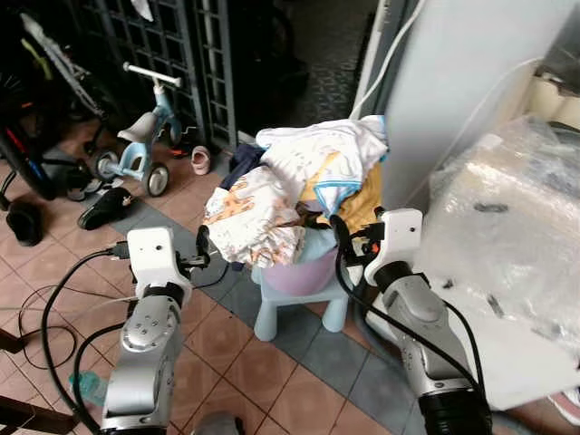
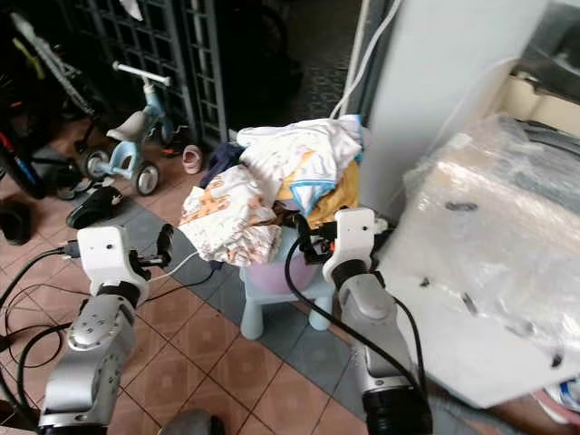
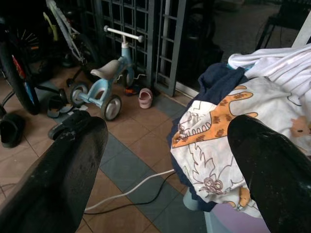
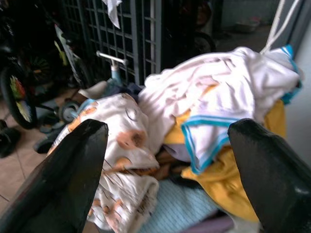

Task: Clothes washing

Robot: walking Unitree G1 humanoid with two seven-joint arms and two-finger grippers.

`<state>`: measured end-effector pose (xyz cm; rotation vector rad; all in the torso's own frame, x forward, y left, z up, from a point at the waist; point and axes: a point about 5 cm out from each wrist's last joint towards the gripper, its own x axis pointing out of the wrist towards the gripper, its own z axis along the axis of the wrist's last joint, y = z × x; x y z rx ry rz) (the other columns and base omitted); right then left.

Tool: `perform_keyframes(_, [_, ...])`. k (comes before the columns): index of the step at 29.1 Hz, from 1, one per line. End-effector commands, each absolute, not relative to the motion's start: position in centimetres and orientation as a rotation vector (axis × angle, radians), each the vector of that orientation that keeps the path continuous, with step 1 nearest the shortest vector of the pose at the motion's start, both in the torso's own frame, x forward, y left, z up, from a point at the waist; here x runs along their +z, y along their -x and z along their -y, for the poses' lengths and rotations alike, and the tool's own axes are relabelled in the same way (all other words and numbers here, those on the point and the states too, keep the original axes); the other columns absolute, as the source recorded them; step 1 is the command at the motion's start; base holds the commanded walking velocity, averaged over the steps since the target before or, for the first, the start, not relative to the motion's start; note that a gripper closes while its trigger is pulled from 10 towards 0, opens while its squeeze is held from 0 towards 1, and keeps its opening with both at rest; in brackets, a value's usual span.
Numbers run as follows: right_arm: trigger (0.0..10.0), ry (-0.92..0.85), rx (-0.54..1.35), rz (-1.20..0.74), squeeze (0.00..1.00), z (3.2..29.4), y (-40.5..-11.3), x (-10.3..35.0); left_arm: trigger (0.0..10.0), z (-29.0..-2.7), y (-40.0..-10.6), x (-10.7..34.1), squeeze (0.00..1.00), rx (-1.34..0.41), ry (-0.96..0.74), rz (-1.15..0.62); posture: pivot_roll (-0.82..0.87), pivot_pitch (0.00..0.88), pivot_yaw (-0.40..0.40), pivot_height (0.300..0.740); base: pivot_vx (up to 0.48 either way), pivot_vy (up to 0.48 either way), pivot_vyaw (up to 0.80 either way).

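Note:
A heap of clothes (image 1: 299,177) is piled in a lilac basin (image 1: 306,272) that stands on a small light-blue stool (image 1: 299,315). On top lie a white garment with blue trim (image 4: 228,92), a yellow one (image 1: 367,204) and a white animal-print cloth (image 3: 218,131) hanging over the left side. My left gripper (image 1: 201,248) is open, just left of the hanging print cloth and apart from it. My right gripper (image 1: 341,237) is open at the right side of the basin, close under the yellow garment. Neither holds anything.
A child's tricycle (image 1: 145,145), a small pink shoe (image 1: 200,160) and dark sandals (image 1: 104,208) lie at the back left before a metal grille (image 1: 181,45). A big plastic-wrapped bundle (image 1: 517,227) and a white panel (image 1: 471,63) stand on the right. Cables (image 1: 54,299) trail on the tiled floor.

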<state>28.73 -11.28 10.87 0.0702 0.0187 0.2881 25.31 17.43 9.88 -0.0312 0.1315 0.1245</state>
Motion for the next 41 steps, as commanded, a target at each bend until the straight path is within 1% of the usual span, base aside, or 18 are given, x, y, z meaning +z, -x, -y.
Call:
perform_keyframes(1, [10.0, -0.058, 0.248, -0.016, 0.00, 12.5, -28.8, 11.0, 10.0, -16.5, -25.6, 10.3, 0.00, 0.096, 0.044, -0.116, -0.01, 0.000, -0.015, 0.740, 0.480, 0.000, 0.00])
perform_keyframes(17, [10.0, -0.063, 0.214, -0.019, 0.00, 12.9, -28.9, 10.9, 10.0, -16.3, -25.8, 10.2, 0.00, 0.085, 0.030, -0.131, -0.02, 0.000, -0.012, 0.740, 0.476, 0.000, 0.00])
perform_keyframes(21, [10.0, -0.023, 0.219, -0.037, 0.00, 12.7, -29.4, 10.9, 10.0, -16.5, -25.7, 10.3, 0.00, 0.113, 0.031, -0.123, -0.01, 0.000, -0.015, 0.740, 0.000, 0.000, 0.00])
perform_keyframes(25, [10.0, 0.011, 0.231, -0.036, 0.00, 12.2, -30.6, 11.2, 10.0, -16.5, -25.7, 10.3, 0.00, 0.117, 0.035, -0.122, 0.00, 0.000, -0.019, 0.740, 0.000, 0.000, 0.00])
perform_keyframes(26, [0.0, -0.005, 0.237, -0.033, 0.00, 11.9, -31.2, 11.4, 10.0, -16.5, -25.7, 10.4, 0.00, 0.117, 0.035, -0.122, 0.01, 0.000, -0.020, 0.740, 0.000, 0.000, 0.00])
perform_keyframes(28, [0.0, -0.014, 0.262, -0.027, 0.00, 11.3, -32.3, 11.9, 10.0, -16.5, -25.7, 10.4, 0.00, 0.121, 0.033, -0.121, 0.01, 0.000, -0.022, 0.740, 0.000, 0.000, 0.00])
perform_keyframes(34, [0.0, 0.053, 0.320, -0.046, 0.00, 9.8, -34.7, 12.9, 10.0, -16.4, -25.6, 10.8, 0.00, 0.131, 0.028, -0.118, 0.04, 0.000, -0.034, 0.740, 0.000, 0.000, 0.00])
perform_keyframes(35, [0.0, 0.064, 0.314, -0.089, 0.00, 9.7, -35.3, 12.6, 10.0, -16.5, -25.4, 11.0, 0.00, 0.134, 0.001, -0.104, 0.06, 0.000, -0.042, 0.740, 0.000, 0.000, 0.00])
perform_keyframes(36, [0.0, 0.064, 0.314, -0.089, 0.00, 9.7, -35.3, 12.6, 10.0, -16.5, -25.4, 11.0, 0.00, 0.134, 0.001, -0.104, 0.06, 0.000, -0.042, 0.740, 0.000, 0.000, 0.00])
perform_keyframes(38, [0.0, 0.060, 0.278, -0.164, 0.00, 10.0, -35.9, 11.8, 10.0, -16.7, -25.1, 11.1, 0.00, 0.137, -0.013, -0.099, 0.07, 0.000, -0.049, 0.740, 0.000, 0.000, 0.00])
perform_keyframes(41, [0.0, 0.130, 0.175, -0.254, 0.00, 11.5, -36.5, 10.5, 10.0, -17.2, -24.5, 11.0, 0.00, 0.158, -0.016, -0.107, 0.09, 0.000, -0.064, 0.740, 0.000, 0.000, 0.00])
